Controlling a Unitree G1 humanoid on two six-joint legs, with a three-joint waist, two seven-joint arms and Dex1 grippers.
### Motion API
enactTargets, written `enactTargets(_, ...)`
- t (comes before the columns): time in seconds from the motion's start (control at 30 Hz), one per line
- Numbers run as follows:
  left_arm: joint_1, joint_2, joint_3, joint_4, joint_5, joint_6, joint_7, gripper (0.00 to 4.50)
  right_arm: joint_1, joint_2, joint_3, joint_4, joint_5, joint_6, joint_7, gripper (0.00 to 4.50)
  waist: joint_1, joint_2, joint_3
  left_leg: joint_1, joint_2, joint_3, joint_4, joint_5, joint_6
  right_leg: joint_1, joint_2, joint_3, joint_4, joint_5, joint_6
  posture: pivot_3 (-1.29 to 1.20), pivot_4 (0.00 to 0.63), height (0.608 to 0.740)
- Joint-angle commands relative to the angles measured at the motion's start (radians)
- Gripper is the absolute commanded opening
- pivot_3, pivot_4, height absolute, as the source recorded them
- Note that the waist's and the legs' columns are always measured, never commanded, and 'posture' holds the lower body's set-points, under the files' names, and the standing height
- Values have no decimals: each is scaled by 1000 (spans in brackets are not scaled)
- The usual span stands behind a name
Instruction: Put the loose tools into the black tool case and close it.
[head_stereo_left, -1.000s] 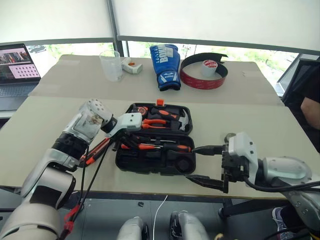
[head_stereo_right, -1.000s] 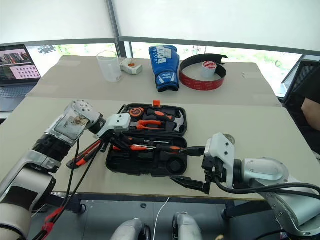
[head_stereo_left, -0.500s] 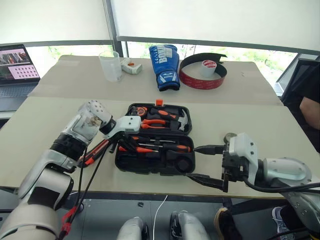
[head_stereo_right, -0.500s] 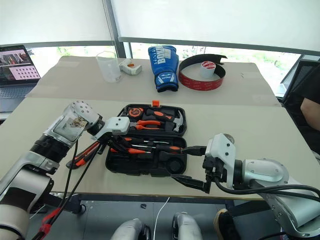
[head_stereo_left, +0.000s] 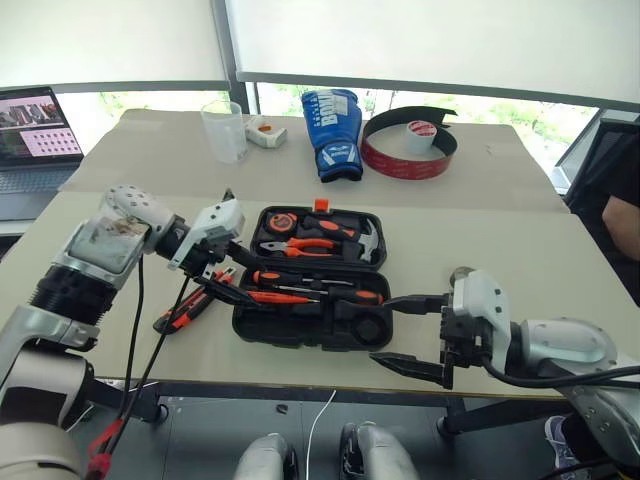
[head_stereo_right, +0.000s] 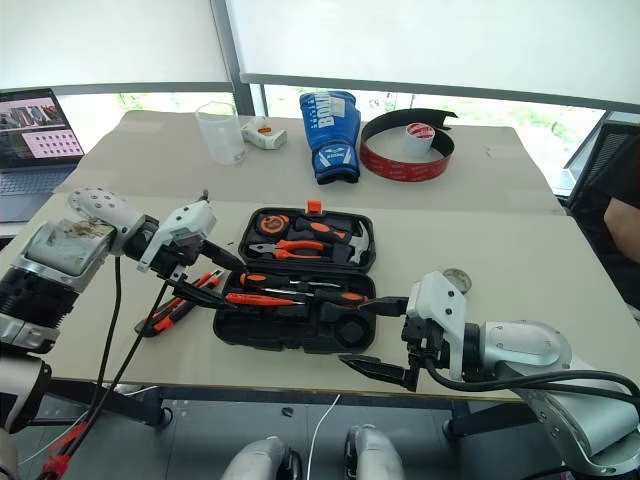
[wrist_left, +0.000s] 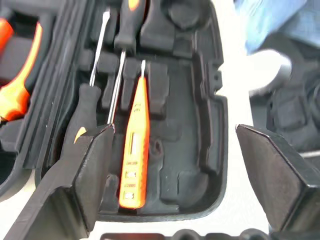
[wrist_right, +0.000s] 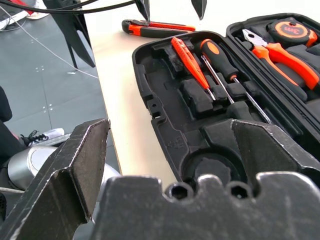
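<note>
A: The left gripper (head_stereo_left: 222, 262) is hanging with its fingers spread and nothing between them, just over the case's (head_stereo_left: 300, 325) left edge.

B: And what is still lying loose?

A: The utility knife (head_stereo_left: 187, 307) is lying on the table (head_stereo_left: 120, 215), just outside the case's left wall, below and a little to the left of that gripper. Its long axis is running diagonally, near end toward the table's front-left, far end pointing at the case.

B: So the left arm is the nearer one?

A: By my reading, yes. The knife is sitting right beside it, while the right gripper (head_stereo_left: 412, 335) is waiting well apart at the case's front-right corner, fingers also spread wide and holding nothing.

B: Moving right, what is lying in the case?

A: The orange screwdriver (wrist_left: 135, 145) is resting in the front tray beside two black-handled ones, all lying along the tray's length. The round recess (wrist_right: 212, 167) at the right end is looking vacant. The lid is standing open.

B: The tape roll?

A: Something small and grey (head_stereo_right: 455, 277) is sitting behind the right wrist; I cannot tell if that is it.
</note>
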Motion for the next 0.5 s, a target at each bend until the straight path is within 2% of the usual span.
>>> enactTargets(0.03, 38, -76, 84, 26, 0, -46, 98, 2750, -30, -11, -11, -13, 4, -14, 0, 4500, 0, 0, 0, 0, 0, 0, 0, 0, 0, 0, 0, 0, 0, 0, 0, 0, 150, 727)
enactTargets(0.27, 125, -180, 145, 31, 11, -84, 208, 232, -40, -22, -21, 3, 7, -8, 8, 4500, -2, 0, 0, -1, 0, 1, 2, -1, 2, 0, 0, 1, -1, 1, 2, 0, 150, 727)
enactTargets(0.3, 143, -183, 150, 21, 11, -84, 212, 73, -38, -25, -23, 5, 8, -8, 9, 4500, -3, 0, 0, -1, 0, 1, 2, -1, 2, 0, 0, 1, -1, 1, 2, 0, 150, 727)
enactTargets(0.5, 194, -148, 131, -22, 54, -67, 193, 73, -31, -26, -20, 8, 11, -7, 3, 4500, -3, 0, 0, 0, 0, 1, 2, -1, 2, 0, 0, 1, 0, 1, 2, 0, 150, 727)
